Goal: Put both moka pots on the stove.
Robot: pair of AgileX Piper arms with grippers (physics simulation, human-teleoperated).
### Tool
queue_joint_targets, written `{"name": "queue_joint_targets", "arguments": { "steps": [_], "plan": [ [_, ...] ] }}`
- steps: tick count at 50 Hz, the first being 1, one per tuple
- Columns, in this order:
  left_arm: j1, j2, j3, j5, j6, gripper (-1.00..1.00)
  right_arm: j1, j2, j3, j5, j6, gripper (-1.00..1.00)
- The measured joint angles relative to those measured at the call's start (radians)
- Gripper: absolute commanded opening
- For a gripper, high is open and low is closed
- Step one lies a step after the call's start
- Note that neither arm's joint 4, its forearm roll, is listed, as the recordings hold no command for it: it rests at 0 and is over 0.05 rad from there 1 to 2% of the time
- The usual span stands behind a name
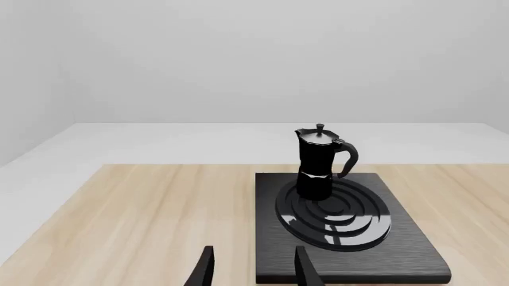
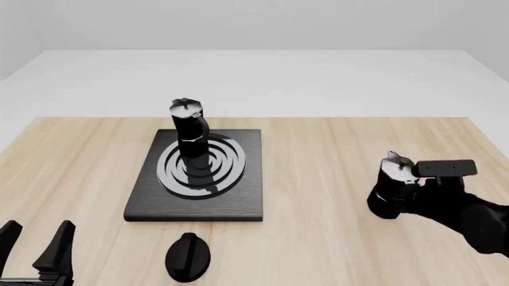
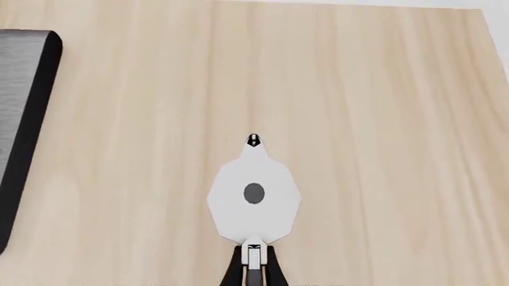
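Observation:
One moka pot stands upright on the far part of the ring burner of the black stove; the left wrist view shows that moka pot on the stove. The second moka pot is over the bare wood to the right. My right gripper is shut on its handle side. From straight above, the right wrist view shows its silver lid with the right gripper narrow at the handle. I cannot tell whether this pot touches the table. My left gripper is open at the near left, holding nothing.
A low black oval knob lies on the wood just in front of the stove's near edge. A corner of the stove shows in the right wrist view. Bare wood separates the stove from the held pot.

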State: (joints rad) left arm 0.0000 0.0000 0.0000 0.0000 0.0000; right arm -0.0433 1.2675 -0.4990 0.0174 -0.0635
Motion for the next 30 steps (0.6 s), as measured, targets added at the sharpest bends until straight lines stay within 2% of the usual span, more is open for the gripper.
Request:
{"name": "queue_joint_targets", "arguments": {
  "steps": [12,30],
  "plan": [
    [0.000,0.000,0.000,0.000,0.000,1.00,-0.002,-0.051,0.026,-0.024,-0.041,-1.00],
    [0.000,0.000,0.000,0.000,0.000,1.00,0.049,-0.089,-0.009,-0.019,-0.047,-1.00]
  ]
}}
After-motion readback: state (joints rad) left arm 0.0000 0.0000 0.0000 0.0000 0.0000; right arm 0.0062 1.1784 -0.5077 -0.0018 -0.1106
